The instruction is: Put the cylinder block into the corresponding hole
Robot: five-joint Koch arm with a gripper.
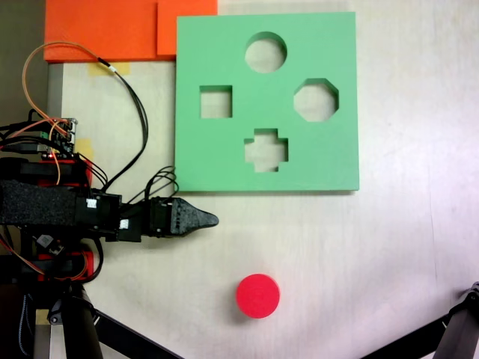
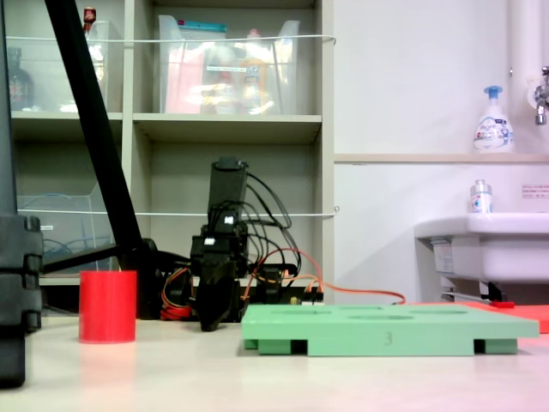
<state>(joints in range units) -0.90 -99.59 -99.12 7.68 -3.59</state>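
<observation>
The red cylinder block [image 1: 258, 296] [image 2: 107, 306] stands upright on the pale table, apart from everything else. The square green foam board [image 1: 337, 149] [image 2: 386, 330] lies flat, and its circular hole [image 1: 266, 52] is near the board's top edge in the fixed view from above. My gripper [image 1: 212, 220] [image 2: 210, 323] is low over the table just below the board's lower left corner. Its jaws are part open with nothing between them. It is up and to the left of the cylinder, well clear of it.
The board also has a square cutout [image 1: 215, 102], an octagonal cutout [image 1: 316, 99] and a cross cutout [image 1: 266, 149]. Orange foam sheets [image 1: 105, 30] lie at the top left. Black tripod legs [image 1: 123, 333] [image 1: 458, 329] cross the bottom corners. Loose cables [image 1: 138, 105] trail beside the arm.
</observation>
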